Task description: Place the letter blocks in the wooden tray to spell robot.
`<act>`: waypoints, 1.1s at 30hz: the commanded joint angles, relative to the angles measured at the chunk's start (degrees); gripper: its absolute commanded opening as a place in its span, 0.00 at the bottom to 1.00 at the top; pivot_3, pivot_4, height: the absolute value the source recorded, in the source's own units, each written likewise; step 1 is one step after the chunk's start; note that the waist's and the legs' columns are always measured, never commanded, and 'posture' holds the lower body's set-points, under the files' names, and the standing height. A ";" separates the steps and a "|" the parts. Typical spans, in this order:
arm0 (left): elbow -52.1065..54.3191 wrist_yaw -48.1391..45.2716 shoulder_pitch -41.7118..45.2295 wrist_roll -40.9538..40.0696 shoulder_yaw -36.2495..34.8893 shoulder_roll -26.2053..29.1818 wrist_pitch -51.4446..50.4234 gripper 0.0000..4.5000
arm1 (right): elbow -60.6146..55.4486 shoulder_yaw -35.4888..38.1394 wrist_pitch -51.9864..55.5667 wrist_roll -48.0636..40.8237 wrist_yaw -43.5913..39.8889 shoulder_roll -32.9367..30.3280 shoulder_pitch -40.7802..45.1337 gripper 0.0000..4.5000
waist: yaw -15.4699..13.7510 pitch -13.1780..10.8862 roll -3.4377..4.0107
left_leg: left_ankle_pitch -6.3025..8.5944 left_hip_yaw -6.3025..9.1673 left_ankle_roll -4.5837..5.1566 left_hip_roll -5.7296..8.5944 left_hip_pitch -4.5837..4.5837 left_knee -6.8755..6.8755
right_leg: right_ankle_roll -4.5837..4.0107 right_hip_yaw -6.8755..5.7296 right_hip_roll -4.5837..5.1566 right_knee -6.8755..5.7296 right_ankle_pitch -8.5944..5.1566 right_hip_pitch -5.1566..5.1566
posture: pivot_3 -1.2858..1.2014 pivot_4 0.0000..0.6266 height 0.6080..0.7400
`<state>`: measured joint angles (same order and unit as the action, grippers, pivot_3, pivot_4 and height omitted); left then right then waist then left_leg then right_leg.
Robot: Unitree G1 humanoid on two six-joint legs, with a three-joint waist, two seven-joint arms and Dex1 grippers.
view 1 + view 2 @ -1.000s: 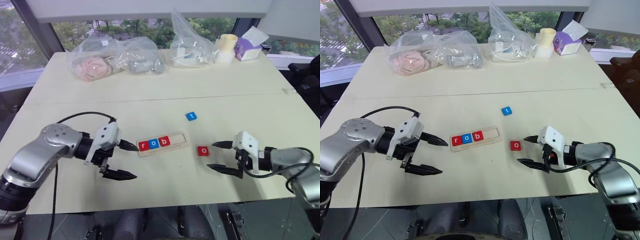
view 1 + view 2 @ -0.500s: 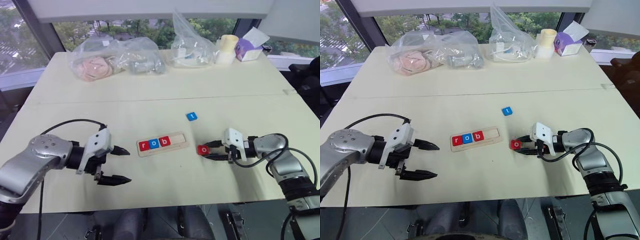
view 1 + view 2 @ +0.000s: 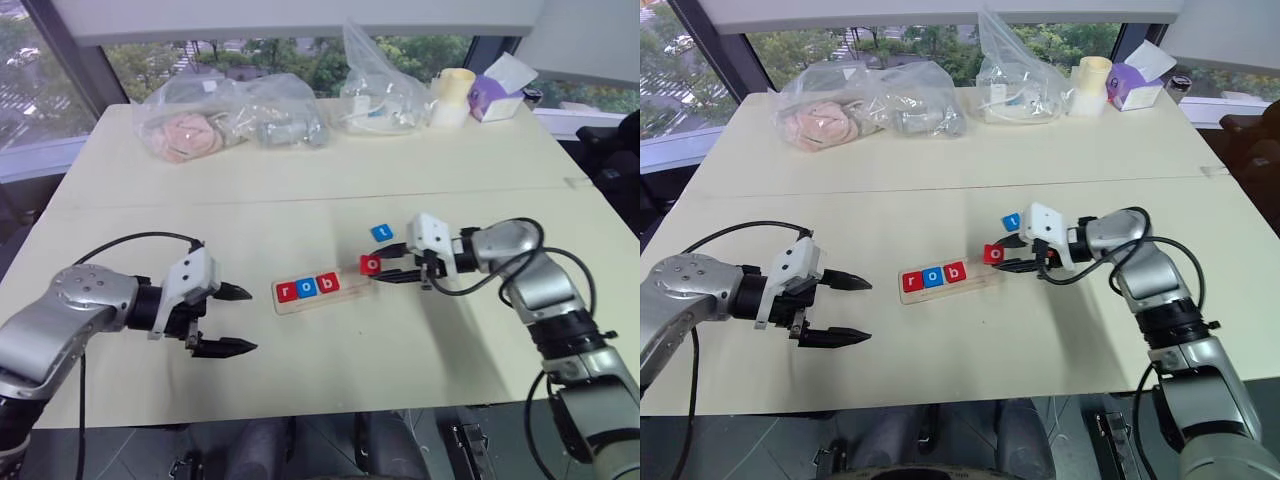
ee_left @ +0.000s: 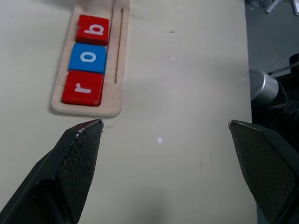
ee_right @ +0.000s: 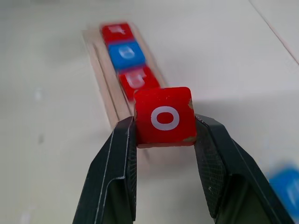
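The wooden tray (image 3: 322,288) held r, o and b at its left end, with two slots empty on the right. The right gripper (image 3: 378,270) was clamped on the red o block (image 3: 371,265) just above those slots, so this block and the blue t block (image 3: 382,233), lying just beyond on the table (image 3: 300,190), remained to place. The left gripper (image 3: 236,320) hung with fingers wide apart left of the tray, holding nothing.

Both arms are smooth, shiny silver-grey metal, round like thick pipes, with black bands at the joints. A thin black cable loops out from each arm near the wrist. Each wrist has a small white boxy block. The left gripper (image 3: 232,319) and the right gripper (image 3: 388,271) each have two black fingers (image 4: 74,163). The fingers are long and pointy, with a rough, dotted inner side.
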<state>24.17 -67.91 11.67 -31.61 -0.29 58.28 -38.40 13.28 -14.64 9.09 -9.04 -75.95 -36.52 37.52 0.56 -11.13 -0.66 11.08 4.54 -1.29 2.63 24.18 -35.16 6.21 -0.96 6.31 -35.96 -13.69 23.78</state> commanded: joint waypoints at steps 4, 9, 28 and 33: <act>1.02 1.89 1.93 -0.61 -0.66 -0.97 -0.62 1.00 | 10.32 -4.76 -5.09 4.73 -3.33 3.52 6.81 0.26 | 0.19 0.00 -0.01 | -0.01 -0.04 0.00 0.05 0.18 -0.03 | 0.03 0.02 0.02 -0.01 0.03 0.17 | 0.52 0.24 1.00; 2.56 3.69 1.08 -1.05 -0.68 -1.91 -1.51 1.00 | 17.77 -6.24 -9.48 7.40 -4.55 5.47 10.38 0.26 | 0.48 -0.01 -0.01 | -0.02 -0.11 -0.02 -0.04 0.17 -0.01 | 0.19 0.04 -0.13 -0.10 0.13 0.26 | 0.52 0.24 1.00; 2.85 6.58 1.70 -0.42 0.91 -3.97 -1.44 1.00 | 24.95 -6.90 -13.41 11.21 -4.80 11.66 13.76 0.26 | 0.57 0.00 0.00 | -0.08 -0.25 -0.13 -0.41 0.04 -0.01 | -0.30 0.15 -0.74 -0.15 0.32 0.28 | 0.52 0.24 1.00; 2.42 6.61 1.82 0.18 1.32 -3.96 -1.06 1.00 | 23.48 -6.51 -12.48 10.85 -4.95 11.86 13.41 0.26 | 0.57 -0.01 0.00 | -0.08 -0.26 -0.13 -0.42 0.02 0.00 | -0.31 0.16 -0.75 -0.15 0.32 0.28 | 0.52 0.24 1.00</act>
<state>26.00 -61.26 13.09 -31.72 1.33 54.36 -40.51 38.75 -21.57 -3.66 2.04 -80.66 -25.07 50.76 1.13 -11.14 -0.66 10.99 4.27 -1.42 2.21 24.20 -35.16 5.90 -0.80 5.56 -36.11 -13.36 24.06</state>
